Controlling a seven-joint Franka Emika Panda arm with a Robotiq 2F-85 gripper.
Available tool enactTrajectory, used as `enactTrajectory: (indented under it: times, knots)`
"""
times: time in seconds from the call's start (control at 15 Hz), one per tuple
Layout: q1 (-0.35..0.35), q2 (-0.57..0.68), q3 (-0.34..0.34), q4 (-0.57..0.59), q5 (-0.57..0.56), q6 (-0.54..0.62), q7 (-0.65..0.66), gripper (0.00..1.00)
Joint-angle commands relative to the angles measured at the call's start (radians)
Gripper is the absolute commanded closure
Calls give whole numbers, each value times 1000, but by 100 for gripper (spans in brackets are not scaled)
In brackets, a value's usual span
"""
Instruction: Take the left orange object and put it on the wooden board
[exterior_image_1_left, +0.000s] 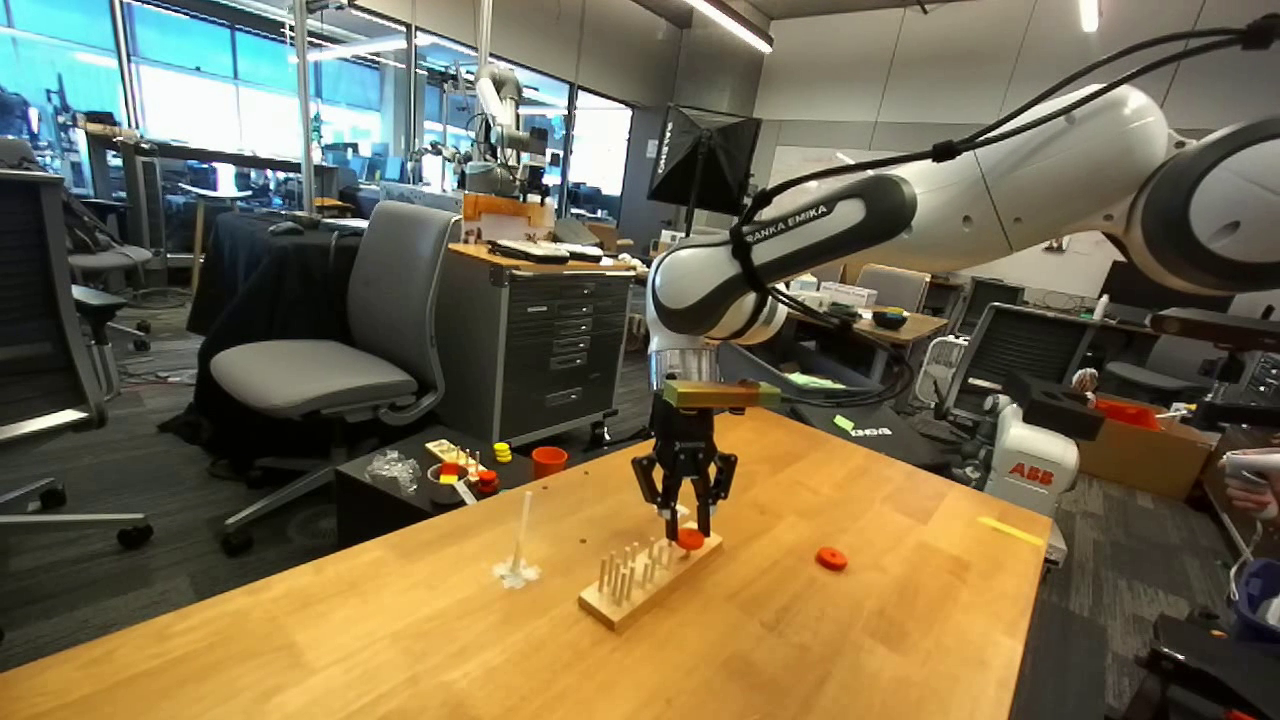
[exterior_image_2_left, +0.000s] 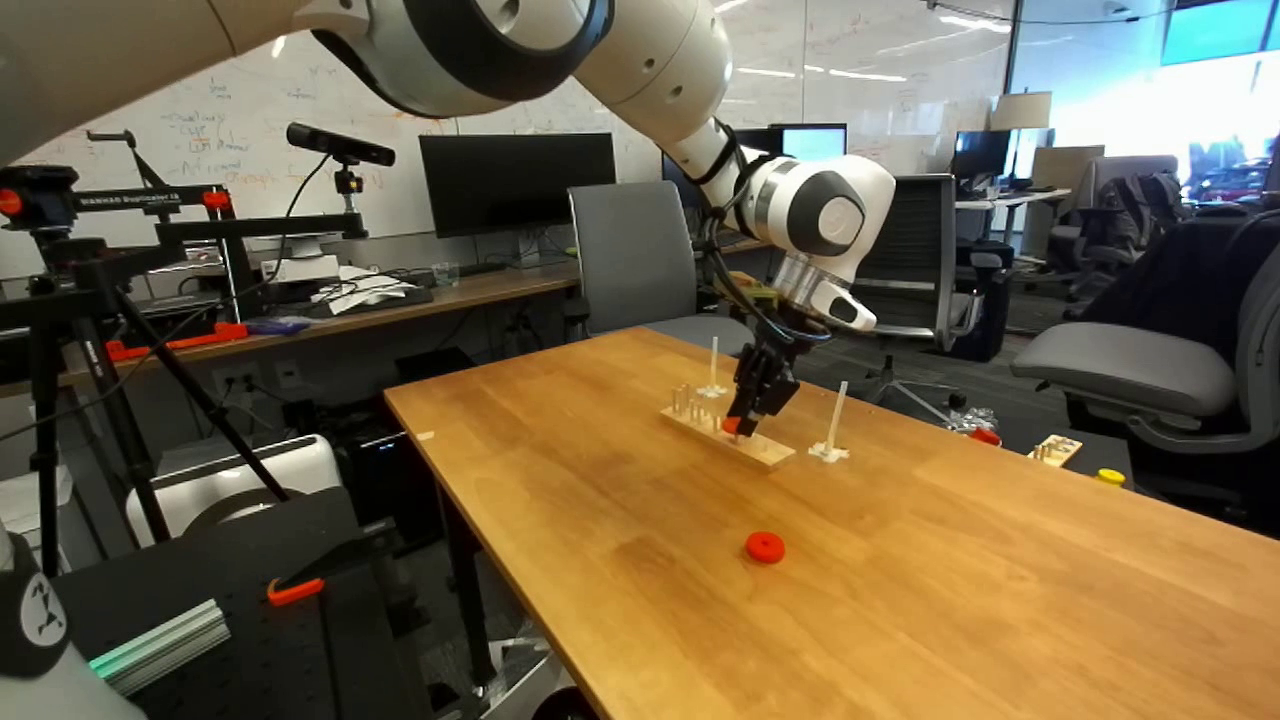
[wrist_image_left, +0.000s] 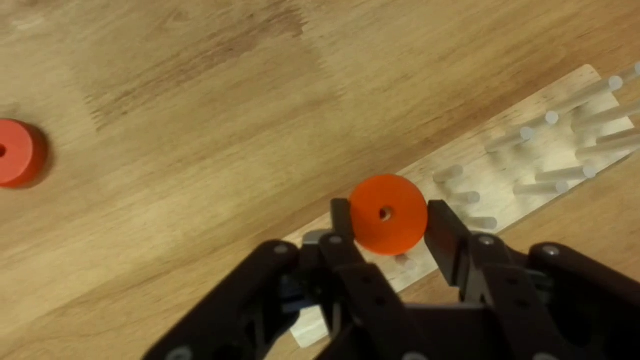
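Observation:
The left orange object, a round orange disc with a centre hole (wrist_image_left: 389, 200), is between the fingertips of my gripper (wrist_image_left: 390, 220), which touch it on both sides. It is held flat just above the wooden board (wrist_image_left: 310, 332), over its sparsely pegged part; a short peg shows below the disc's edge. In both exterior views the gripper (exterior_image_1_left: 688, 515) points down over the board (exterior_image_1_left: 628, 608), (exterior_image_2_left: 765, 455), with the disc (exterior_image_1_left: 690, 540), (exterior_image_2_left: 730, 426) at its tips. The second orange-red piece (exterior_image_1_left: 831, 559) lies on the tabletop away from the board, also in the wrist view (wrist_image_left: 20, 152).
Several upright pegs (exterior_image_1_left: 622, 575) stand at the board's other end. A thin white rod (exterior_image_1_left: 521, 535) with a taped base stands near the board; a second rod (exterior_image_2_left: 713, 370) shows too. A low black side table (exterior_image_1_left: 400, 500) with small items stands beyond the tabletop's edge.

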Motion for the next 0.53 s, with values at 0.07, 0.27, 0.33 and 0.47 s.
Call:
enactTrajectory:
  times: [0.07, 0.27, 0.33, 0.47]
  knots:
    - [-4, 54, -7, 96, 14, -65, 20, 83]
    - [-10, 72, -4, 117, 16, -89, 20, 83]
    - [-9, 79, -5, 124, 15, -99, 22, 83]
    - [-12, 84, -3, 130, 19, -114, 26, 31]
